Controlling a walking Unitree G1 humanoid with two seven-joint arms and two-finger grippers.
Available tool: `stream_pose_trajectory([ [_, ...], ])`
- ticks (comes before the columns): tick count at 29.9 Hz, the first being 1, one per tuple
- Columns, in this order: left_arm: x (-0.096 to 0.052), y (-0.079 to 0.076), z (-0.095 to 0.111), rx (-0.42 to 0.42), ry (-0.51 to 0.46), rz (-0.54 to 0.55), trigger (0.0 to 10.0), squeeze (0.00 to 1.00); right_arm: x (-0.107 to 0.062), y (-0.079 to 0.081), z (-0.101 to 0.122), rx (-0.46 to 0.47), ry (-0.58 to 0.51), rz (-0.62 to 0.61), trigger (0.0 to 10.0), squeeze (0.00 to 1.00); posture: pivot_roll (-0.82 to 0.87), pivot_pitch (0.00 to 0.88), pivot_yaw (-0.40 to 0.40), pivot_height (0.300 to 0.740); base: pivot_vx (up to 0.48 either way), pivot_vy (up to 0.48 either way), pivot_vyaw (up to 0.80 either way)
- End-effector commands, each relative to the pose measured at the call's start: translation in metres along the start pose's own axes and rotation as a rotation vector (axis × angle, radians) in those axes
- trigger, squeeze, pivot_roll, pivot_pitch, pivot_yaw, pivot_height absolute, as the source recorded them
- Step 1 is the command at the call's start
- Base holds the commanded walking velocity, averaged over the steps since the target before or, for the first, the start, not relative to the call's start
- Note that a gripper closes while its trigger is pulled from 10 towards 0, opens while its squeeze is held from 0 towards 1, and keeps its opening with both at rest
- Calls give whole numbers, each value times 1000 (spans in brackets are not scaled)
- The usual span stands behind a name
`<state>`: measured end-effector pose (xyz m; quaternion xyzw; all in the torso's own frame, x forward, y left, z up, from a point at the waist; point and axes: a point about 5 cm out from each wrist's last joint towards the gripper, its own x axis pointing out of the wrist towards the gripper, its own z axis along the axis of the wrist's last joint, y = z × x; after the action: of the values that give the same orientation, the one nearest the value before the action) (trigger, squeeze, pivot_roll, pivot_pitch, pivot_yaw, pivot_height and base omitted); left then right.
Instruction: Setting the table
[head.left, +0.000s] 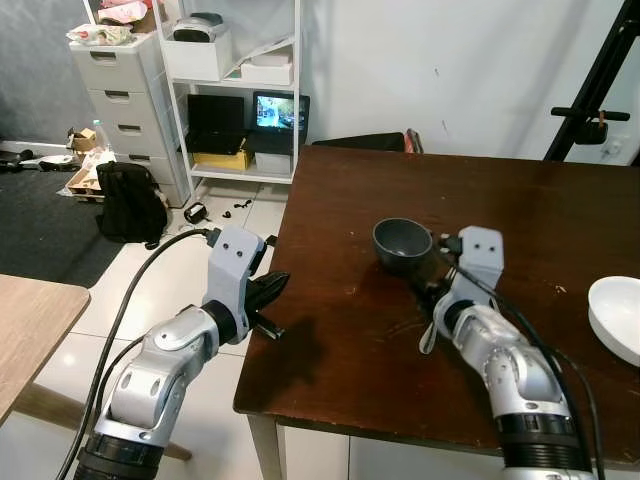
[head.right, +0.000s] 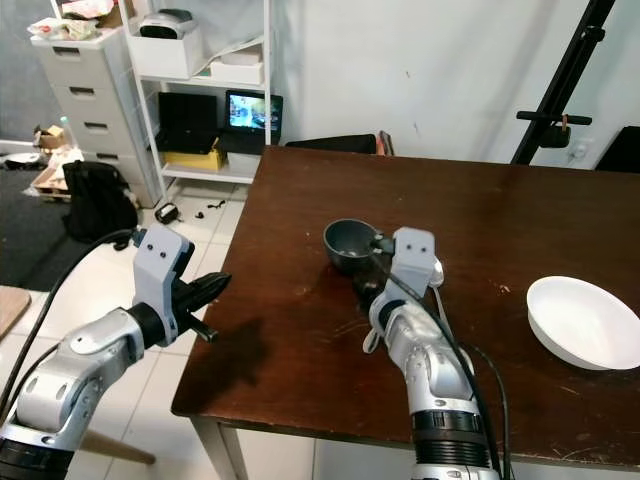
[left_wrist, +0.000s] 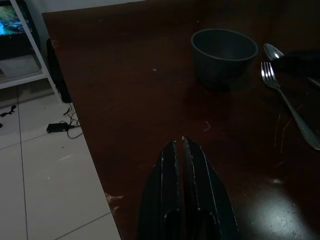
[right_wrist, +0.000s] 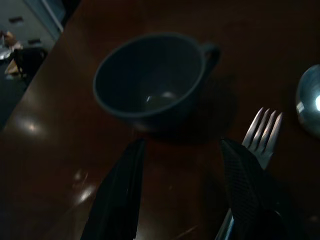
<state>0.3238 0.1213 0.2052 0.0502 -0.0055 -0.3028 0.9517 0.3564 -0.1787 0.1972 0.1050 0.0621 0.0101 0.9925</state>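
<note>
A dark grey cup (head.left: 402, 243) stands empty on the dark brown table (head.left: 560, 210), near its left side. My right gripper (right_wrist: 182, 145) is open and low over the table just short of the cup, touching nothing. A fork (right_wrist: 261, 134) lies beside its right finger, and a spoon (right_wrist: 310, 100) lies past the fork. A white bowl (head.right: 585, 322) sits at the table's right edge. My left gripper (left_wrist: 179, 145) is shut and empty, hovering at the table's left edge and pointing toward the cup (left_wrist: 224, 52).
A white shelf with a laptop (head.left: 278, 112), grey drawers (head.left: 120, 100) and a black backpack (head.left: 130, 200) stand on the floor to the left. A black tripod (head.left: 600, 90) rises behind the table. A lighter wooden table (head.left: 30, 320) juts in at left.
</note>
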Motion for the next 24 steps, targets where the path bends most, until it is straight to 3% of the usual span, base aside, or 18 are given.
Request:
stream_pose_trajectory([
  [1,-1,-2,-4,-9,15,-4,10000,0,-2,-1,7,8,-43,-2,10000,0,-47,142,63,740,0,0,0],
  [3,-2,-2,-4,-9,15,2,10000,0,-6,-2,27,-83,-174,-4,10000,0,-43,145,63,740,0,0,0],
  [7,-2,-2,-3,-9,13,5,10000,0,-17,1,56,-120,-368,6,10000,0,-31,150,68,740,0,0,0],
  [10,-2,-3,-3,-11,12,5,10000,0,-22,4,63,-129,-432,8,10000,0,-28,150,72,740,0,0,0],
  [19,-4,-6,-5,-2,30,-8,10000,0,-21,31,48,-134,-413,115,10000,0,-12,144,99,740,0,0,0],
  [24,1,-9,-5,-2,24,50,10000,0,-19,35,49,-89,-420,110,10000,0,-12,134,115,740,0,0,0],
])
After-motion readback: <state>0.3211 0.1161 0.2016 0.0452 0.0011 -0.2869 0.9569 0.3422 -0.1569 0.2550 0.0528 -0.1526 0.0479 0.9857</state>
